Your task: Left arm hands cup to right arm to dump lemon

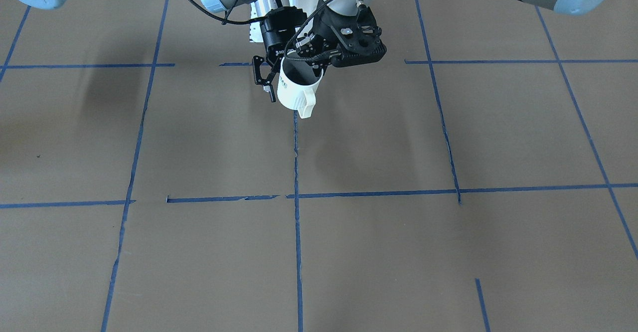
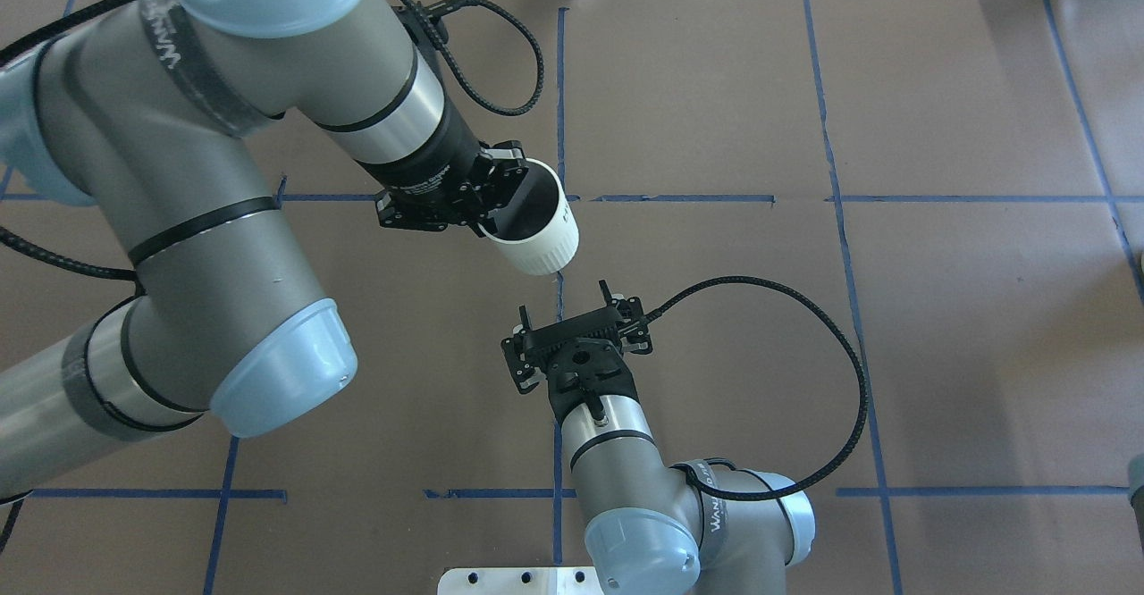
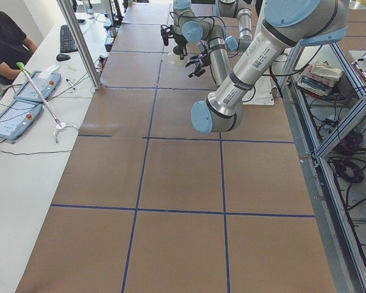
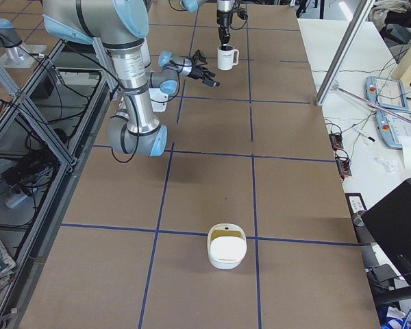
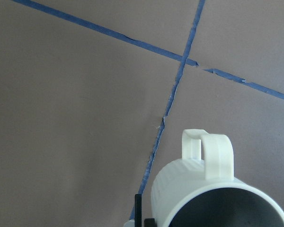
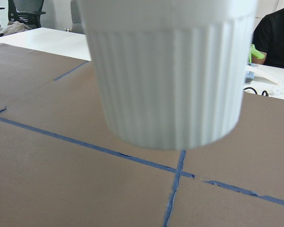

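Left gripper (image 2: 490, 195) pinches the rim of the cup (image 2: 541, 242) from above and holds it upright, off the table (image 2: 938, 327). Right gripper (image 2: 566, 302), its jaws spread, points at the ribbed side, near but apart. The handle faces away from it. Nothing stands between them. No lemon shows inside.
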Motion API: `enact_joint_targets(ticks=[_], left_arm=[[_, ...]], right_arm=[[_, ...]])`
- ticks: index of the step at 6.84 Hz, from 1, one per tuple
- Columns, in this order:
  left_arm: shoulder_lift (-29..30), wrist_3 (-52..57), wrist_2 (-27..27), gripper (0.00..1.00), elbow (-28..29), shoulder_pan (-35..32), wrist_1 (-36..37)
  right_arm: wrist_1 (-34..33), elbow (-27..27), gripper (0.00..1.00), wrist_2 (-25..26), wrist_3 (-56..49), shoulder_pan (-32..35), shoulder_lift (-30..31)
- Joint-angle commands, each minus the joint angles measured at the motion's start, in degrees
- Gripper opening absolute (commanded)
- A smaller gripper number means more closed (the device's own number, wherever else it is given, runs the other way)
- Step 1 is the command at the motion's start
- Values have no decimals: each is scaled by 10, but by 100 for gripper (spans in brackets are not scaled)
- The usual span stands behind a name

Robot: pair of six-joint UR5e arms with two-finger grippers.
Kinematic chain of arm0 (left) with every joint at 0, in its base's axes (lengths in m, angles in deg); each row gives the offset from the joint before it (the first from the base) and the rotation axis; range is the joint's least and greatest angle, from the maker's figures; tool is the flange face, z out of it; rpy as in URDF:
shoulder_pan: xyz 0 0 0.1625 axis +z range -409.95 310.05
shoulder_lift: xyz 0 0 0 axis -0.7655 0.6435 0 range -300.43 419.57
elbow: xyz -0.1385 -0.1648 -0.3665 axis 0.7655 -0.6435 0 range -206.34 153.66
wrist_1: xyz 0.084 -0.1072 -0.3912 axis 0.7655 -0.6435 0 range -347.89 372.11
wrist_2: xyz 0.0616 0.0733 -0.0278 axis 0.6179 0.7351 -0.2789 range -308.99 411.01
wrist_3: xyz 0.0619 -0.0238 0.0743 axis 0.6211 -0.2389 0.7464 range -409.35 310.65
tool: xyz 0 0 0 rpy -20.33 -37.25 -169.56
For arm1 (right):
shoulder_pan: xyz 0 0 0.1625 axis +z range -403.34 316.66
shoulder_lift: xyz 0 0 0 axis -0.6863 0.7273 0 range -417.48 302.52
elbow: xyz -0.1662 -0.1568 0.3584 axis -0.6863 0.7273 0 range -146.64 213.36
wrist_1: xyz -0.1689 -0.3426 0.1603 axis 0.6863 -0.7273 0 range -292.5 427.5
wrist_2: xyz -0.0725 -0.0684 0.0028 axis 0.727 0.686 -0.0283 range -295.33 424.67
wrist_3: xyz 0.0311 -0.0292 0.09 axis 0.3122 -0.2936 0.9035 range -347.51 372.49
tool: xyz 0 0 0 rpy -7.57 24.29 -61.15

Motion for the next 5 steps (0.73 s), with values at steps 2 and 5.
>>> enact_joint_targets(ticks=[2,5], left_arm=[[-126,96,3,0,-66,-15,-12],[-354,283,0,0,-108,-83,-141]], right_arm=[[4,-101,100,-3,0,4,105],[4,-137,100,-53,1,17,151]])
